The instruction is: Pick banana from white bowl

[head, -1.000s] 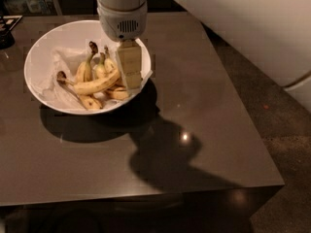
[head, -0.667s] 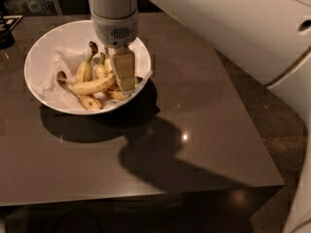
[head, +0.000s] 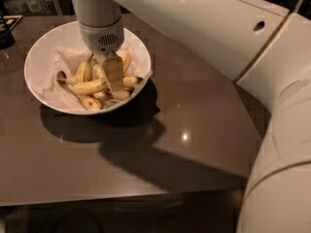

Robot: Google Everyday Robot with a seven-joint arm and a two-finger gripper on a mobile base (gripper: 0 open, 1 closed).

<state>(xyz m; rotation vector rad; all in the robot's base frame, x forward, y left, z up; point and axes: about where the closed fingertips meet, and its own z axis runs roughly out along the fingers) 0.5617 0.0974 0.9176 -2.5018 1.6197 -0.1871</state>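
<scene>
The white bowl (head: 35,57) stands at the back left of the dark table, lined with crumpled white paper (head: 52,62). Several yellow bananas lie in it. The banana (head: 89,87) is the longest one, lying crosswise with its dark stem end at the left. My gripper (head: 113,83) hangs straight down from the white arm into the middle of the bowl, right over the banana and touching the pile. Part of the banana is hidden behind it.
Shorter bananas (head: 82,72) lie around the long one. The brown table (head: 184,130) ends at the front and at the right. A dark object (head: 6,33) sits at the far left edge. My white arm (head: 272,130) fills the right side of the view.
The gripper has moved a little to the left over the bowl and sits lower on the bananas. The arm has swung in and covers more of the right side.
</scene>
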